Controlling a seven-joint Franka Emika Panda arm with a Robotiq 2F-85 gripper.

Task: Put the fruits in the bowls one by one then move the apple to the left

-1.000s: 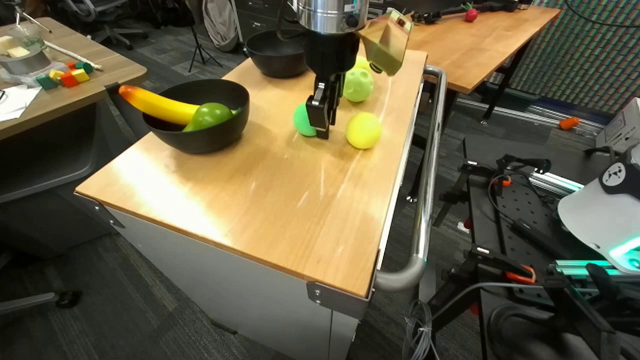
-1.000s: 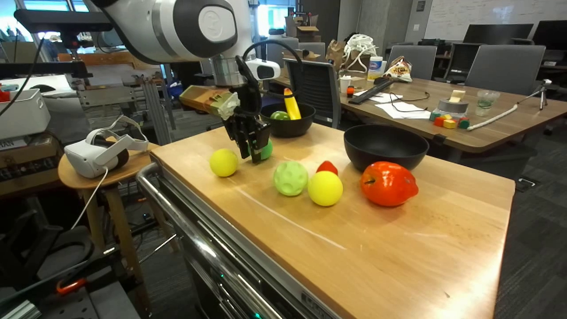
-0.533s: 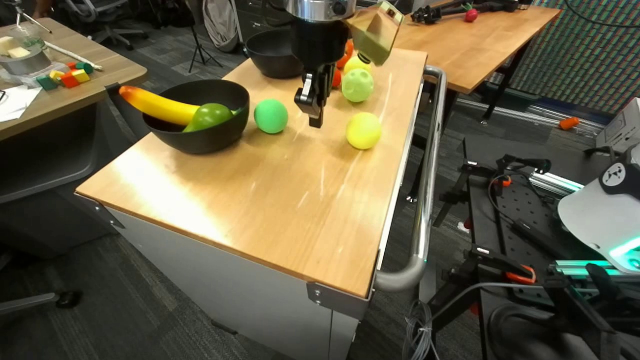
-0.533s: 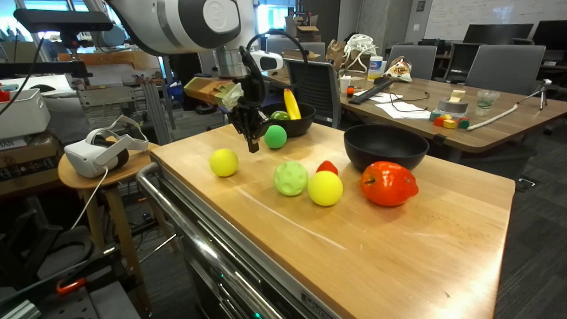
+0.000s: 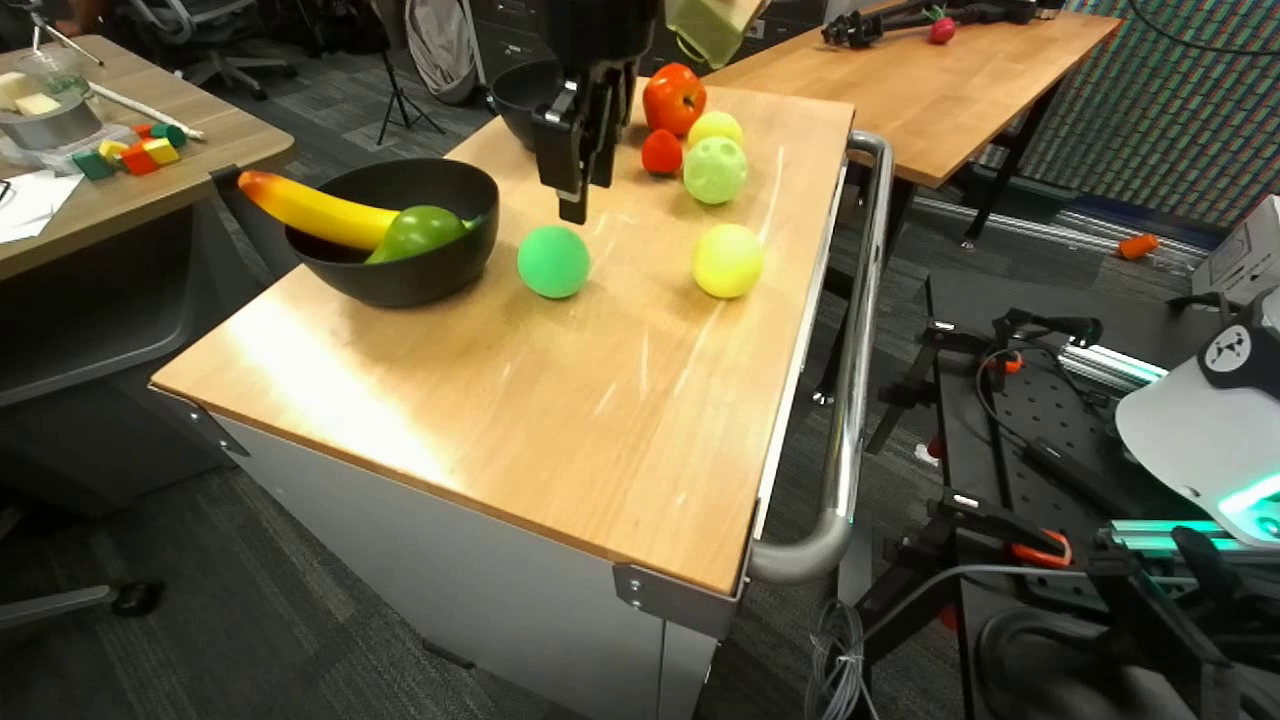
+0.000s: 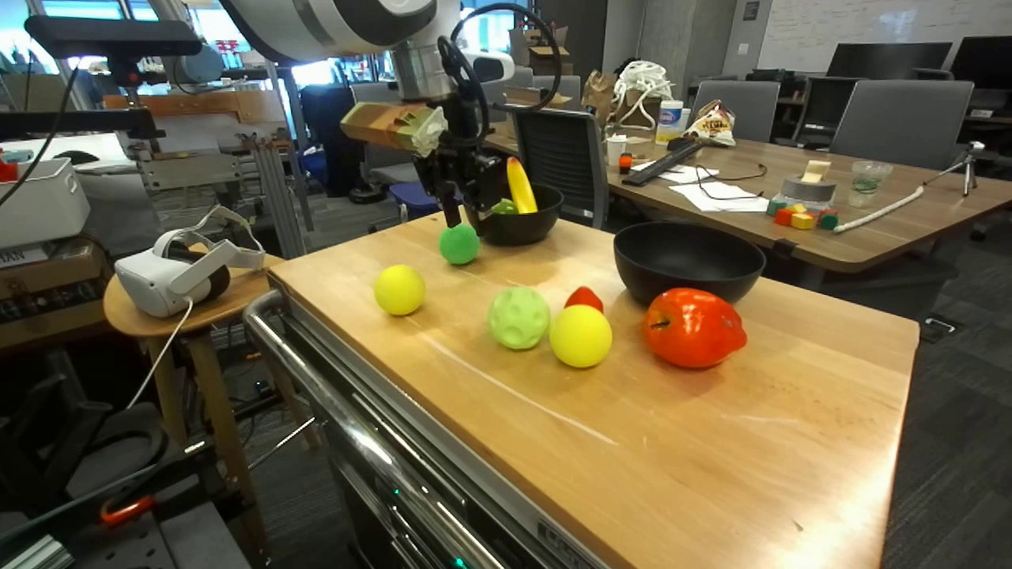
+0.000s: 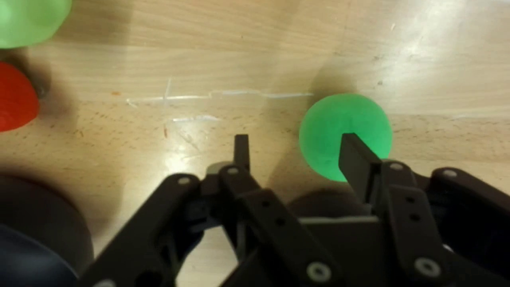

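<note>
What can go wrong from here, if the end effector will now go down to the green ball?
The green ball lies unheld on the table, so a touch may roll it away. In the wrist view, one finger covers part of it: the end effector might press on top of it. The banana juts out of its bowl; a bump could knock it out.

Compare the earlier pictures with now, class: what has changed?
The plain green ball has moved nearer the bowl holding the banana. The hand has risen and opened, holding nothing. The apple, the banana and its bowl, and the other bowl stayed put.
</note>
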